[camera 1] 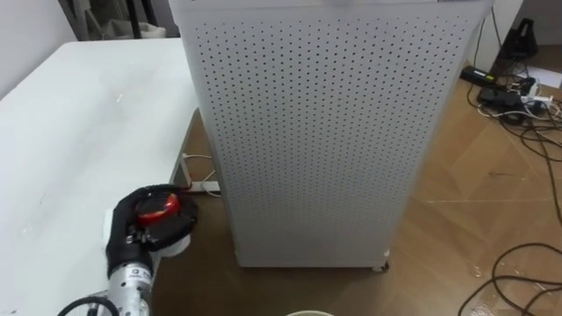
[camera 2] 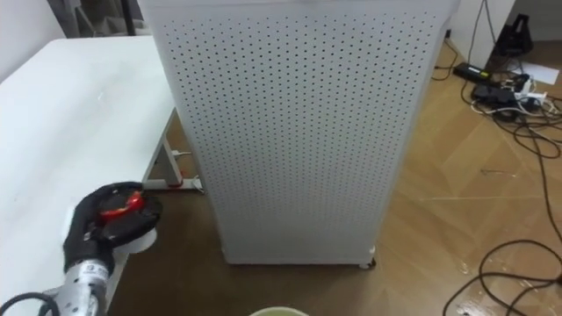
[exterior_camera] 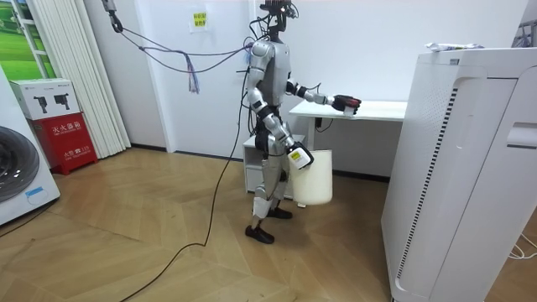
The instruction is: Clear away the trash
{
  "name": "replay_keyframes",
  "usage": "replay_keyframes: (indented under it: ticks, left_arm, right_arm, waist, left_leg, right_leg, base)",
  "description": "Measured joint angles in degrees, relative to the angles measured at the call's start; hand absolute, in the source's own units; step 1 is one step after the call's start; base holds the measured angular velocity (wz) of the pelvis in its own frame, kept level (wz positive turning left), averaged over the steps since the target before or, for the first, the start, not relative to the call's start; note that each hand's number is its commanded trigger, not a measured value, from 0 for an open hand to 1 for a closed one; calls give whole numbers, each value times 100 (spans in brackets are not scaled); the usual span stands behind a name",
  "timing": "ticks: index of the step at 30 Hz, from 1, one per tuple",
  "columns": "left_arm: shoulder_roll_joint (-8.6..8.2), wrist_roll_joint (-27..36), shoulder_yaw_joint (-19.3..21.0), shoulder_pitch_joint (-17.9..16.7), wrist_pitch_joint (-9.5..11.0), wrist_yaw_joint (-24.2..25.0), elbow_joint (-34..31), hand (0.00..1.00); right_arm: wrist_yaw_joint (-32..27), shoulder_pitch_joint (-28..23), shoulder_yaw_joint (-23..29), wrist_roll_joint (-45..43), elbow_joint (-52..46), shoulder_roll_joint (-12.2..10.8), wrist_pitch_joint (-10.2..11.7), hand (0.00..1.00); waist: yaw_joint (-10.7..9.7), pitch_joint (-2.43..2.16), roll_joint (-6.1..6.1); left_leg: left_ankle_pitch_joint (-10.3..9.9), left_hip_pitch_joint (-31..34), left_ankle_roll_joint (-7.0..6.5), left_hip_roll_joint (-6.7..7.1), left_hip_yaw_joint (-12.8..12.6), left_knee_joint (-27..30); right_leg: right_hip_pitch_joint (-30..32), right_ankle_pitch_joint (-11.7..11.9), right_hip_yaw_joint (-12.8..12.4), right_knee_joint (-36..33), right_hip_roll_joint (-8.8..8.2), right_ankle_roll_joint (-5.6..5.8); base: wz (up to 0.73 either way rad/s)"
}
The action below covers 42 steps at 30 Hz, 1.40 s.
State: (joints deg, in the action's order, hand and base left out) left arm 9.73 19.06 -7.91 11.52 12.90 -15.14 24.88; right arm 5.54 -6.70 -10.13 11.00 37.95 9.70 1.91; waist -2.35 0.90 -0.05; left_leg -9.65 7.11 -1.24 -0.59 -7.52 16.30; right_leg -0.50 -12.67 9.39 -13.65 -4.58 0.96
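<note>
Garbage, red, sits clutched in the left hand, fingers curled round it, over the table edge. The right hand hangs at a white bin; its grip cannot be told.

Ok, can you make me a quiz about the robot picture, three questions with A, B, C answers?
1. Where is the robot's left hand?
A) on the floor
B) at the edge of the white table
C) on top of the tall cabinet

2. What colour is what it holds?
A) red
B) green
C) blue

3. How is that hand?
A) flat and open
B) curled up and empty
C) curled round something

Answers:
1 B: the black hand sits at the table's near edge.
2 A: the red thing shows between its fingers.
3 C: the fingers wrap round it.
</note>
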Motion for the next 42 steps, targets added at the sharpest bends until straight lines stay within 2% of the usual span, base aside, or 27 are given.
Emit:
replay_keyframes:
  ticks: [1, 3, 4, 6, 9, 15, 21, 26, 29, 35, 42]
  left_arm:
    - [-1, 0, -41, -6, -7, 69, -158, 100]
    - [7, 5, -212, -90, -9, 286, -974, 100]
    - [7, 4, -254, -111, -9, 342, -1166, 100]
    - [17, 5, -403, -206, -5, 605, -1744, 100]
    - [22, 58, -585, -273, -14, 936, -2009, 100]
    - [-44, 83, -673, -273, -111, 1554, -2075, 100]
    - [-70, 166, -895, -281, -134, 1850, -2076, 100]
    - [41, 505, -1264, -459, -139, 1993, -2051, 100]
    - [57, 663, -1286, -589, -185, 2080, -2039, 100]
    - [170, 848, -1511, -674, -215, 2090, -1752, 100]
    - [193, 844, -1534, -814, -388, 2354, -1412, 100]
  right_arm:
    - [-1, 27, 0, 5, -12, 0, 7, 100]
    - [-43, 163, 1, 18, -11, 14, 11, 100]
    - [-61, 187, 1, 22, -12, 14, 11, 100]
    - [-119, 284, -5, 23, 0, 40, 10, 100]
    - [-136, 358, -34, 55, -1, 120, 10, 100]
    - [-160, 427, -43, 304, -4, 133, 10, 100]
    - [-164, 453, -47, 322, 1, 168, 10, 100]
    - [-236, 549, -223, 323, 0, 286, 10, 100]
    - [-350, 655, -234, 324, 0, 303, 10, 100]
    - [-439, 799, -352, 383, 110, 357, 59, 100]
    - [-383, 835, -358, -1, 249, 355, 64, 100]
  waist:
    - [5, -4, -5]
    - [-11, -5, -3]
    - [-8, -5, -3]
    - [60, -18, 1]
    - [103, -23, 4]
    - [107, -37, 23]
    - [104, -60, 100]
    - [81, -44, 247]
    - [60, -32, 293]
    - [-25, 13, 262]
    - [-84, 18, 263]
  left_leg:
    - [2, 18, -3, 0, -10, -1]
    - [8, 55, -13, 8, -29, -6]
    - [8, 57, -14, 10, -36, -7]
    - [15, -4, -26, 26, -55, -68]
    - [16, -55, -27, 26, -103, -80]
    - [19, -7, -32, 4, -153, -79]
    - [27, 155, -45, -16, -190, -47]
    - [32, 174, -52, -8, -204, -68]
    - [34, 216, -50, -14, -219, -77]
    - [46, 245, -57, -1, -220, -104]
    - [46, 421, -58, -2, -195, -79]
  right_leg:
    - [25, 1, -3, -2, -5, 1]
    - [69, 12, -22, -2, -10, 13]
    - [71, 14, -26, -2, -13, 17]
    - [65, 21, -110, -2, -20, 29]
    - [31, 23, -144, 7, -26, 34]
    - [103, 25, -175, -4, -19, 33]
    - [267, 52, -153, -10, -19, 32]
    - [312, 61, -177, -16, -25, 36]
    - [364, 61, -203, -17, -19, 35]
    - [388, 61, -171, 1, -22, 36]
    - [554, 61, -150, -15, -26, 35]
  base:
    - [-5]
    - [-2]
    - [0]
    - [-11]
    - [-6]
    - [-3]
    - [-3]
    - [-1]
    - [0]
    - [1]
    - [1]
